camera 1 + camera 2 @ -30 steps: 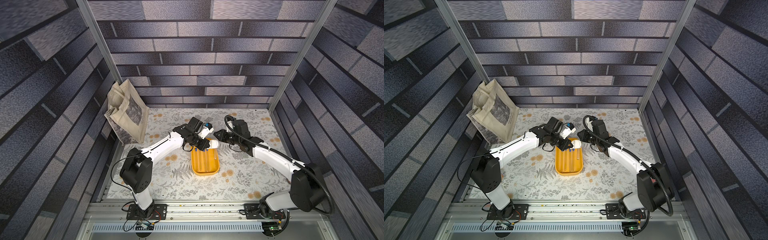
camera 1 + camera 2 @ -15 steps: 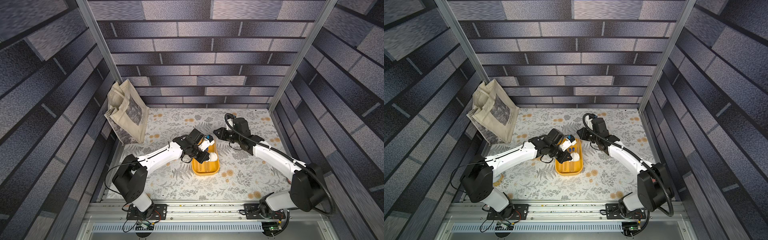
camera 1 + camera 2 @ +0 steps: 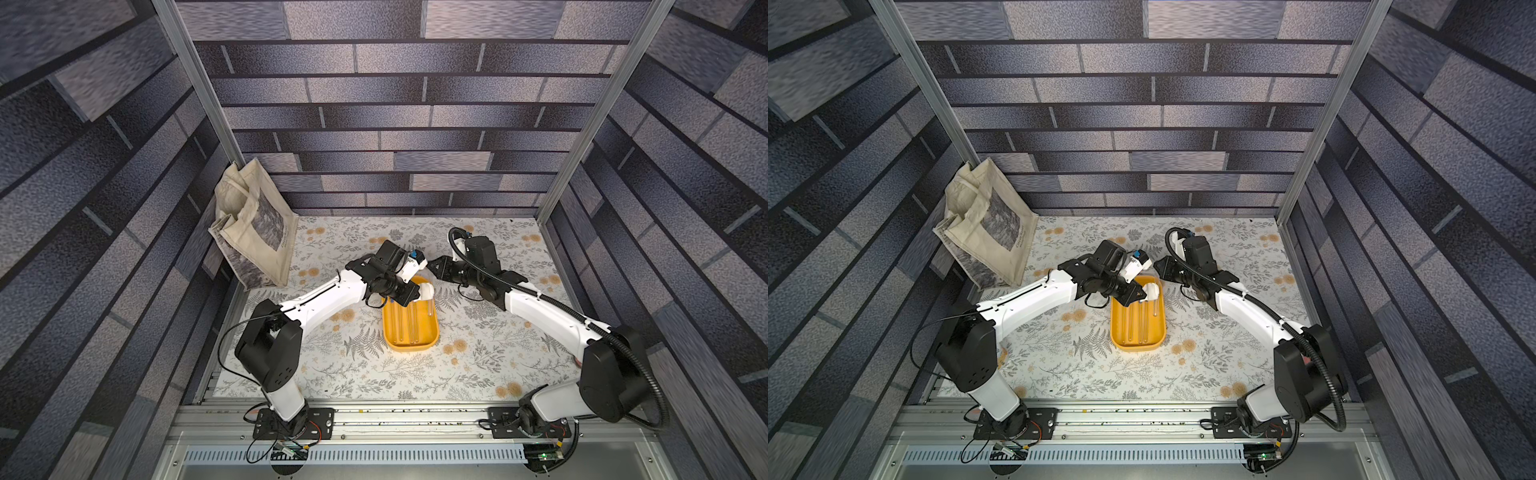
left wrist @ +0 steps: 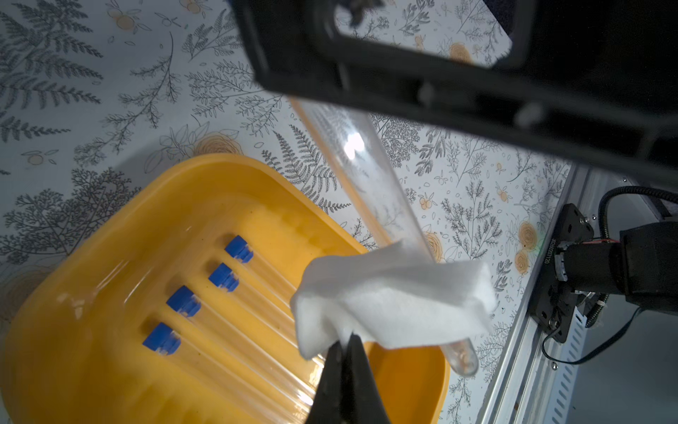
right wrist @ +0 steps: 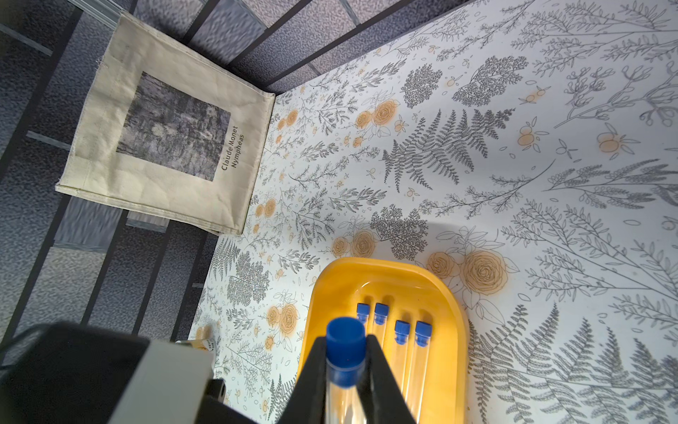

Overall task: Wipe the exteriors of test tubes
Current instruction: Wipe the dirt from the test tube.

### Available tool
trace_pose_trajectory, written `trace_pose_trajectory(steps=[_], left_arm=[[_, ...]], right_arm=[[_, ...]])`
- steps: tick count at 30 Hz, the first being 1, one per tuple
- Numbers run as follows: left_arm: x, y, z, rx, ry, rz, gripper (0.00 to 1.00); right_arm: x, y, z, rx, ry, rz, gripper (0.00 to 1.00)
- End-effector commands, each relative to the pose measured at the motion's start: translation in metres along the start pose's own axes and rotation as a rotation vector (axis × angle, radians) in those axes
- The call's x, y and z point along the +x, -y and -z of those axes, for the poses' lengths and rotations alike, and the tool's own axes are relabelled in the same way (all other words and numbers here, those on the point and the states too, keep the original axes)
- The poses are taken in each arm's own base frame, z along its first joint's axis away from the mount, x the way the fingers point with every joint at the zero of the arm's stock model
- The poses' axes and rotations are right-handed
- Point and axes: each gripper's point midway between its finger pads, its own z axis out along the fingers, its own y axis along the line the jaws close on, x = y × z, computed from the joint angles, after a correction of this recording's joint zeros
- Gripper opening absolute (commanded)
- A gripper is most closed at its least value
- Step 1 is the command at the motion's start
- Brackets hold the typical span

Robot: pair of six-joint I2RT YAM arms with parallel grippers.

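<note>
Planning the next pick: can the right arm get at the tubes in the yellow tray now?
Probably not yet: the right gripper is shut on a fifth tube, with the left gripper holding a cloth on it. The four tubes in the tray lie uncovered nearby; once it lets go, likely yes.

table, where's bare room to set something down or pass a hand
Widest bare patch: table between the tray and the front rail. Also the strip from the tote bag along the back wall. Crowded over the tray's far end, where the cloth in the left pincer meets the tube in the right pincer; four tubes lie in the tray.
</note>
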Motion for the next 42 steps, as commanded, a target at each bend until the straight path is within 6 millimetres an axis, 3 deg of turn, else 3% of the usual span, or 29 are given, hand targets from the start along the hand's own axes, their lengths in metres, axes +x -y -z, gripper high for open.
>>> trace_pose_trajectory(steps=[1,7,11,22,30,42], left_arm=[[-0.021,-0.003,0.002,-0.006,0.027,-0.02,0.04],[-0.024,-0.005,0.001,-0.011,0.025,-0.021,0.04],[-0.013,0.001,0.001,-0.009,0.009,-0.029,0.04],[0.048,0.017,-0.005,0.009,-0.055,0.036,0.05],[0.078,0.018,-0.009,-0.015,-0.108,0.089,0.04],[0.06,0.039,-0.014,0.048,-0.088,0.026,0.04]], right_arm=[[0.002,0.004,0.0,0.013,0.0,-0.013,0.19],[0.003,0.005,0.002,0.021,0.0,-0.008,0.19],[0.002,0.005,0.001,0.022,-0.004,-0.008,0.19],[-0.007,0.004,-0.001,0.017,0.005,-0.003,0.19],[-0.015,0.001,0.003,-0.001,0.018,-0.003,0.19],[0.008,0.011,-0.01,-0.029,-0.044,-0.034,0.2]])
